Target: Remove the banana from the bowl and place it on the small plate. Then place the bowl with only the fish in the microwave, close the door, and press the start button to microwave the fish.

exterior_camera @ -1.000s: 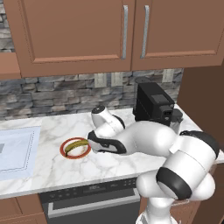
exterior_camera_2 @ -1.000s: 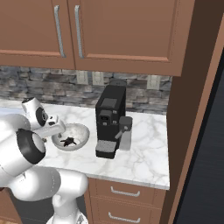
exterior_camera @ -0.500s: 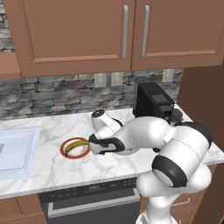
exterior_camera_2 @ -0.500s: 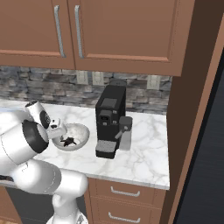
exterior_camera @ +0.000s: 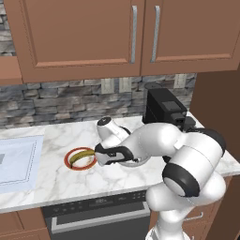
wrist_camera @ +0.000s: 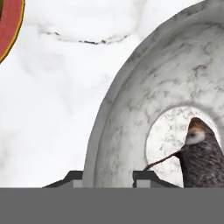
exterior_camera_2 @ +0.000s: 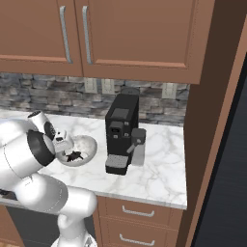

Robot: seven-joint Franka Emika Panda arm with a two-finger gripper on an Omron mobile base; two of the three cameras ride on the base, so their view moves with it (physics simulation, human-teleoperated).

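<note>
1. Yellow banana (exterior_camera: 80,154) lies on the plate (exterior_camera: 71,157), which sits on the marble bench (exterior_camera: 51,178) left of the bowl.
2. Bowl (wrist_camera: 131,109) stands on the bench just right of the plate and left of the black coffee machine (exterior_camera_2: 120,132), apart from both.
3. Fish (wrist_camera: 202,157) lies inside the bowl, its head toward the middle.
4. Gripper (wrist_camera: 107,177) straddles the bowl's near rim in the hand view, one fingertip outside the wall and one inside, clamped on the rim.
5. White arm (exterior_camera: 154,140) reaches low over the bench from the right, covering most of the bowl in the left base view.
</note>
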